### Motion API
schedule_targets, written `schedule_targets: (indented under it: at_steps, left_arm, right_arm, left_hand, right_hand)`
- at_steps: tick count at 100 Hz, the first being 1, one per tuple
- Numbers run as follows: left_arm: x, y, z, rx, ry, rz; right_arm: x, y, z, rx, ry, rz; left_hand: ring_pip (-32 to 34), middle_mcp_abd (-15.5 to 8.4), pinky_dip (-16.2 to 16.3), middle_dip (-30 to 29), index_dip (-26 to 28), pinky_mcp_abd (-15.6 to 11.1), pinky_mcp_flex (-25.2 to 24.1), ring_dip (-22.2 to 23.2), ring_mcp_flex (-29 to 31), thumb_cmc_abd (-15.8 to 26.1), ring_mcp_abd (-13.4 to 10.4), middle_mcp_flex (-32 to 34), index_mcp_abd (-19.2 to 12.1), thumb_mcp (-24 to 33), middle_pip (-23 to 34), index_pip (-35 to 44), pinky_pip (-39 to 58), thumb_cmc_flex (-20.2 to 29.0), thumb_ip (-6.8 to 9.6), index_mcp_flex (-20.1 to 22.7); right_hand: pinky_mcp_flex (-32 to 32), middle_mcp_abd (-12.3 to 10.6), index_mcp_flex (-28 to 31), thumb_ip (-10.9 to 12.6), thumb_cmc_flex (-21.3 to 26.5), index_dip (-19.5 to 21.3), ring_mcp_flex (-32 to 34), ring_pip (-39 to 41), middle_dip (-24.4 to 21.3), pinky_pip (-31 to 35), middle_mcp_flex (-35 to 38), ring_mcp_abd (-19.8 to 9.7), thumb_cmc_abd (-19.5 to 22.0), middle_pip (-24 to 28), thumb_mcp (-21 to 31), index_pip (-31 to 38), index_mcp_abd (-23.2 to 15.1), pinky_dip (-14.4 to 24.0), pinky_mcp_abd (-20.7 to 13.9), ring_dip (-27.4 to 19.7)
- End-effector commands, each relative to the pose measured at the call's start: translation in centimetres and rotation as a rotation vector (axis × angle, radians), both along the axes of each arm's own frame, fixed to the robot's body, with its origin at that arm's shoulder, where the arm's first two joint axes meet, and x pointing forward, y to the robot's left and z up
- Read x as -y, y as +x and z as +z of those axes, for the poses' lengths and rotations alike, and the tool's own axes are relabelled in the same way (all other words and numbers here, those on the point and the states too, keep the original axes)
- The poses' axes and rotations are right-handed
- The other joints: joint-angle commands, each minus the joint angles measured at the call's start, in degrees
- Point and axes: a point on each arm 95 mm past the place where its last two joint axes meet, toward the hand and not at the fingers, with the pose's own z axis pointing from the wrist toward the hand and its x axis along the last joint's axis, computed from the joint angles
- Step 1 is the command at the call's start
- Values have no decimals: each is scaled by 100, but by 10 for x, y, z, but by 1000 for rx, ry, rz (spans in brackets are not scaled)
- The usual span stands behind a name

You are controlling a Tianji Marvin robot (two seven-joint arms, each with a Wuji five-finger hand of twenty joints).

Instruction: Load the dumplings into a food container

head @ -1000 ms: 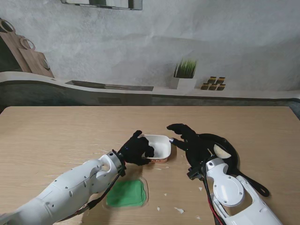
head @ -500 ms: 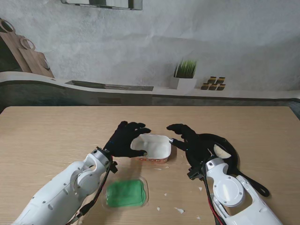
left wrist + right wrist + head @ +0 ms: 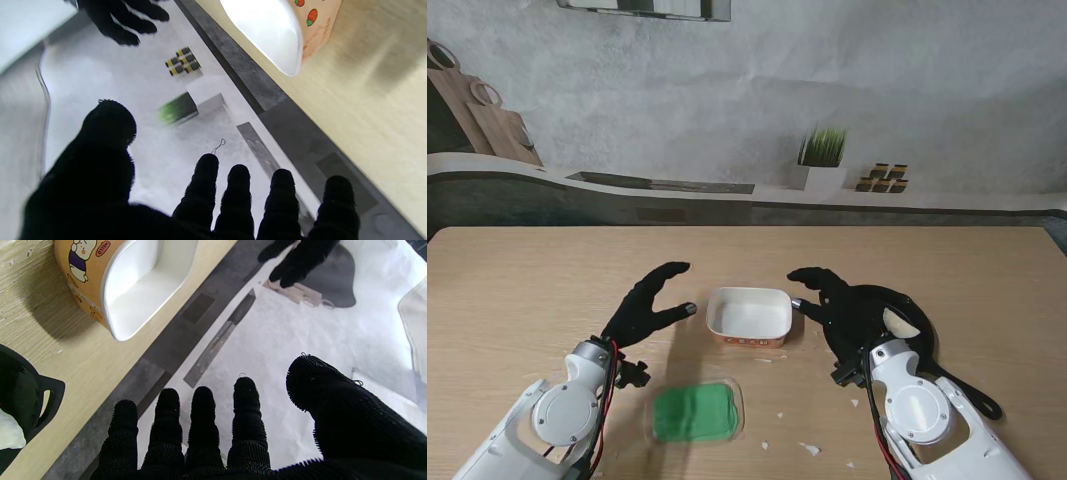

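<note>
My left hand (image 3: 645, 307) and right hand (image 3: 835, 300) flank the container (image 3: 749, 315), fingers spread, empty; its long axis runs left-right.

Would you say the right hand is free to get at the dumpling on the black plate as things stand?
Probably yes: the right hand is open over the black plate, and the dumpling lies uncovered beside it; the container stands clear on its other side.
</note>
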Motion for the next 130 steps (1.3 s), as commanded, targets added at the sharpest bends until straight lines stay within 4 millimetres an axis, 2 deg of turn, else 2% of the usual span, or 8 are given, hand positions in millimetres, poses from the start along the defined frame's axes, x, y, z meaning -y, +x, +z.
schedule_targets:
  at_steps: [1,19,41,57,66,72,88,130]
  left_arm:
    - [2,-5,-8,-55,-38,29]
    - [3,-4,-12,-75,-61,30]
    - [2,0,-15,-81,-33,13]
    - [2,2,-17,-88,-8,7]
    - [1,2,-18,-82,11,4]
    - [1,2,-19,-80,17,3]
    - [1,2,-20,-83,25,0]
    - [-1,2,-18,-76,28,13]
  right_arm:
    - [-2,-3,-2,-3,2,5]
    - [14,-2,1,5,-56,-4]
    - [68,-5,4,51,-267,-44]
    - [100,-8,-1,33,-468,-83]
    - [110,-7,-3,17,-592,-101]
    - [113,-6,-5,21,-680,-118]
    - [111,-6,-7,6,-850,-130]
    - [78,-4,-13,-75,-1007,-175]
  left_hand:
    - [-122,127,-67,136,-78,196,111,-20,56,78,68,-49,32,-166,214,-96,-95,113,218,37]
    - [-171,137,-72,130,-87,79,56,-15,47,110,35,-41,59,-161,260,-100,-99,150,218,93]
    - [-172,148,-49,175,-65,-42,-10,25,74,95,27,-13,61,-135,384,-53,-85,202,223,178]
    - [-147,167,-29,199,-37,-103,-62,63,108,97,28,54,91,-76,446,2,-80,255,221,280]
    - [-129,179,-19,211,-26,-128,-111,87,125,86,37,88,113,-57,467,19,-87,255,216,307]
    - [-113,193,-14,220,-18,-123,-129,102,144,70,45,122,123,-47,483,33,-89,253,214,338]
    - [-78,194,2,239,-10,-123,-141,140,169,42,54,174,151,-5,504,40,-84,258,213,360]
    - [-19,216,19,281,2,-134,-216,206,207,-1,80,302,205,98,536,56,-109,242,204,430]
  right_hand:
    - [22,9,-8,133,-183,32,6,80,47,-96,-8,2,-162,160,-37,-23,-5,147,-30,43]
    - [107,113,-128,146,-124,35,48,466,102,47,9,214,-355,307,-43,16,138,299,-17,232]
    - [321,214,-82,183,-67,98,196,1208,286,274,301,461,-601,730,-239,121,606,564,31,586]
    - [467,318,-42,223,425,266,297,1909,474,621,333,675,-1082,1213,143,337,1029,743,-4,914]
    - [582,473,153,174,622,407,689,2196,588,1374,562,913,-1282,1535,489,489,1195,560,120,1050]
    - [630,587,415,145,726,444,1005,2403,624,2157,829,1013,-1461,1611,647,563,1283,434,218,1148]
    - [679,760,861,22,842,431,1622,2884,684,4225,1328,1162,-1824,1621,872,648,1380,-608,351,1370]
    - [1389,1071,1390,-143,764,398,2448,3059,654,5167,1930,1304,-2165,1505,1077,562,1638,-873,645,1375]
